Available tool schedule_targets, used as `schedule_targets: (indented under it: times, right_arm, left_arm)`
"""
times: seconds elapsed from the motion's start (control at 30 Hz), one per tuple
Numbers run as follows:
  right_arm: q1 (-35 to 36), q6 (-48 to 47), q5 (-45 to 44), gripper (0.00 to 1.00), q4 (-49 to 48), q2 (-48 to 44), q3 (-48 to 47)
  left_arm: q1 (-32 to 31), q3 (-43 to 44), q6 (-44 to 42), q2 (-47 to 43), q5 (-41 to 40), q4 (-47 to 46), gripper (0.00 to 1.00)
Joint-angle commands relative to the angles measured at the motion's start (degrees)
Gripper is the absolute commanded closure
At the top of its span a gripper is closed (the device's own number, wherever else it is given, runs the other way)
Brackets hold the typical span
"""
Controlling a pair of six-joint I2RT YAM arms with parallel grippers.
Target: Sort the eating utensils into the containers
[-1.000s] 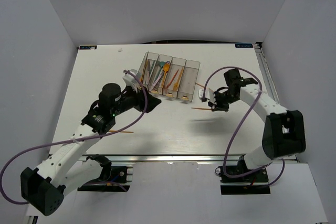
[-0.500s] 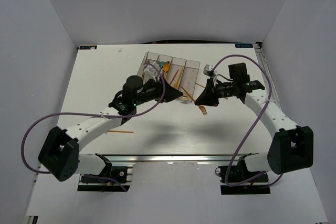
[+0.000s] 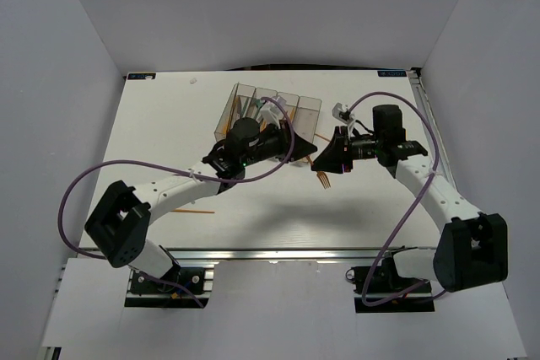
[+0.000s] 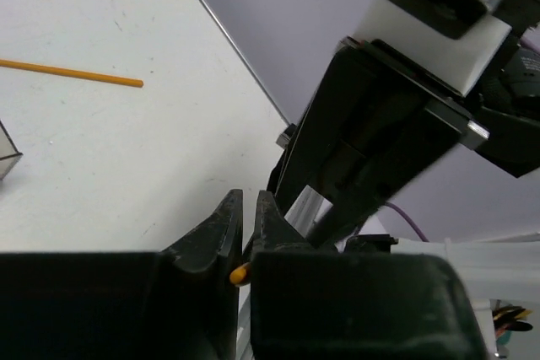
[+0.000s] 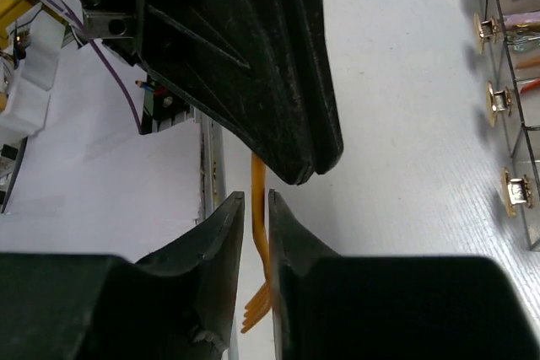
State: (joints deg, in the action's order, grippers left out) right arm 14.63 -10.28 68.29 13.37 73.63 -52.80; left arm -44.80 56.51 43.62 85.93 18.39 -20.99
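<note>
The white bench (image 3: 152, 141) is carrying everything. The left arm (image 3: 169, 187) is pointing rightward over it and the right arm (image 3: 422, 183) is pointing leftward. The row of four clear bins (image 3: 309, 111) is sitting at the far centre, holding orange and teal utensils (image 3: 268, 109). Just near and right of it, the two grippers are facing each other tip to tip. The left gripper (image 3: 305, 151) is pinching the handle end of an orange fork (image 3: 324, 179). The right gripper (image 3: 331, 159) is releasing the same fork lower down, with its tines hanging above the bench. Another orange utensil (image 3: 194, 210) is lying near left, and a thin orange stick (image 4: 72, 73) is lying right of the bins.
</note>
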Motion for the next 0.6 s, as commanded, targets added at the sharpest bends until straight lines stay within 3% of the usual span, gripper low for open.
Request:
schedule_targets:
  times: [0.0, 0.1, 0.13, 0.23, 0.37, 0.43, 0.57]
  right_arm:
    - [-0.3, 1.6, 2.0, 0.70, -4.7, -3.0, 1.0]
    - [-1.5, -0.1, 0.4, 0.56, -5.3, -3.8, 2.3]
    - [-1.9, -1.1, -0.1, 0.45, -5.4, -4.4, 2.6]
    - [-3.6, -4.6, -2.1, 0.36, -4.1, -5.2, 3.0]
    - [-5.2, -8.3, -5.3, 0.34, -0.9, -6.9, 2.9]
    - [-5.7, -8.8, -6.0, 0.34, -0.9, -8.4, 3.4]
    - [-6.0, -9.0, -6.9, 0.35, -1.9, -10.9, 4.8]
  left_arm:
    - [0.3, 2.2, -2.8, -1.7, -1.3, 0.4, 1.00]
    - [0.4, 5.3, -7.5, -2.4, -4.4, 7.9, 1.00]
    - [0.4, 7.3, -12.1, -2.0, -7.7, 11.6, 1.00]
    - [2.0, 15.1, -19.6, 1.2, -11.8, 23.2, 1.00]
    - [7.5, 29.8, -27.2, 10.8, -15.3, 40.4, 1.00]
    - [9.2, 39.2, -31.0, 18.3, -16.7, 44.6, 1.00]
    - [12.1, 50.2, -35.2, 28.2, -22.1, 49.6, 1.00]
